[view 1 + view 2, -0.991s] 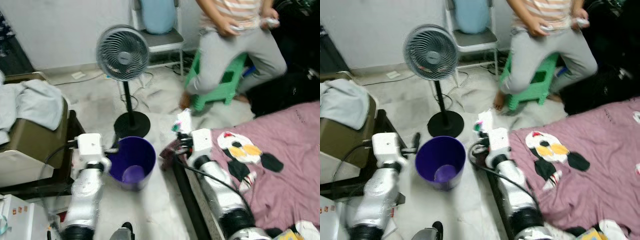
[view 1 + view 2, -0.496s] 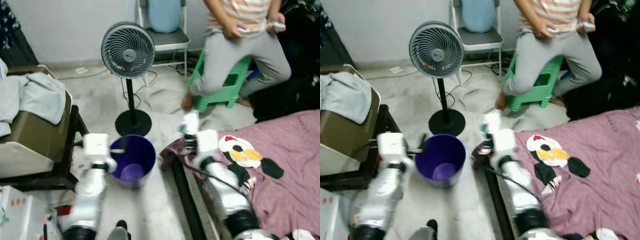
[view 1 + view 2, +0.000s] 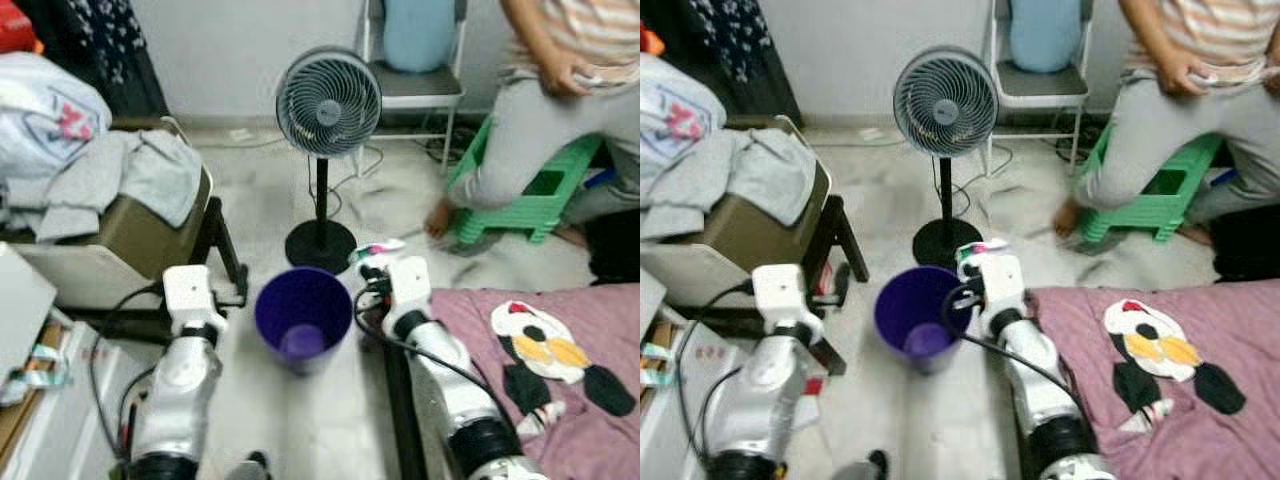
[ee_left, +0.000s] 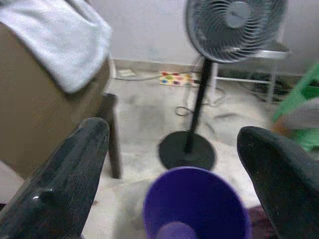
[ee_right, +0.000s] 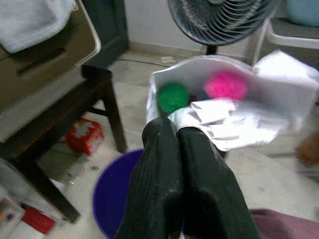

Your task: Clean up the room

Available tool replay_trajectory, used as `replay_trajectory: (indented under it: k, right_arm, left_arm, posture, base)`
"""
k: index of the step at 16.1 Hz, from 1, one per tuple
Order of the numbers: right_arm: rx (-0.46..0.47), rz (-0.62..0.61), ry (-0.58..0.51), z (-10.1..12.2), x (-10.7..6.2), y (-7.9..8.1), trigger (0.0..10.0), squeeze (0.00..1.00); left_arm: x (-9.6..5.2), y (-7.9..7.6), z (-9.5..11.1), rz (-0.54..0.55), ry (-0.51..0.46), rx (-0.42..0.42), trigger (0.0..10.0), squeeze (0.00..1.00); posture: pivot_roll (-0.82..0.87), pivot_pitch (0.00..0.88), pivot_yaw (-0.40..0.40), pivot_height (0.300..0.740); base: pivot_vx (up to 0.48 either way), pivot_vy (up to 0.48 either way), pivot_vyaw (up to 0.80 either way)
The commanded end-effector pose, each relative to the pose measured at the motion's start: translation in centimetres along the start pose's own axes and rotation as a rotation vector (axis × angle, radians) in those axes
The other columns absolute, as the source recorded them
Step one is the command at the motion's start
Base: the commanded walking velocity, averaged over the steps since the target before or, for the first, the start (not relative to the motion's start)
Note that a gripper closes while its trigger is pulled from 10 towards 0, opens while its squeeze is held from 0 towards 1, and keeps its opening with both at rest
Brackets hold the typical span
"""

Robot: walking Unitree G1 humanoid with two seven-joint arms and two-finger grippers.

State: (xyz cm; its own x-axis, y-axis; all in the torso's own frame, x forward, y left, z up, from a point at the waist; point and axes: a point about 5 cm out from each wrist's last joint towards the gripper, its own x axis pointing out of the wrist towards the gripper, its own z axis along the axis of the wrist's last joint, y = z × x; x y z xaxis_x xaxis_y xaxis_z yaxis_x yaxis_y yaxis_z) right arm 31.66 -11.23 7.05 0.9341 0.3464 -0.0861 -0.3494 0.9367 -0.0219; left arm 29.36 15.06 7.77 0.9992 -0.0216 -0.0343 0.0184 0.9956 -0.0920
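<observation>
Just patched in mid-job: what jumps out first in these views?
The purple bin on the floor between the arms, in front of the standing fan. The right gripper is shut on a white wrapper beside the bin's rim; the left gripper is open, facing the bin.

No text, label, brand, number or sign can be read anywhere in these pictures. The white wrapper (image 5: 234, 107) pinched in the right gripper (image 5: 179, 132) carries a green and a pink printed patch just past the fingertips, but both are blurred blobs with no letters to make out. The white bag (image 3: 50, 105) on the heap to the far left of the left gripper (image 4: 174, 164) bears a red printed mark, too smeared to read. The small red packet (image 5: 83, 135) on the floor near the left gripper shows no legible print either.
</observation>
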Motion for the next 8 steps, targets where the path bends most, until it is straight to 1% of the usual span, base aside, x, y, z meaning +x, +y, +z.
replay_trajectory:
  k: [1, 2, 8]
  right_arm:
    - [0.019, -0.005, 0.008, -0.13, -0.02, 0.11, 10.0, 0.00]
    - [0.031, -0.012, 0.009, -0.10, 0.00, -0.05, 10.0, 0.00]
    - [0.029, -0.012, 0.006, 0.02, 0.09, -0.07, 10.0, 0.00]
  left_arm:
    - [-0.18, 0.58, -0.24, 0.014, 0.016, 0.008, 10.0, 0.00]
    - [-0.14, 0.54, -0.19, 0.012, 0.014, 0.006, 10.0, 0.00]
    - [-0.10, 0.54, -0.03, 0.005, 0.003, 0.001, 10.0, 0.00]
  posture:
    - [-0.02, 0.143, -0.059, 0.740]
    - [-0.02, 0.145, -0.059, 0.740]
    - [-0.02, 0.149, -0.057, 0.740]
  base:
    - [0.000, 0.000, 0.00]
    - [0.000, 0.000, 0.00]
    - [0.000, 0.000, 0.00]
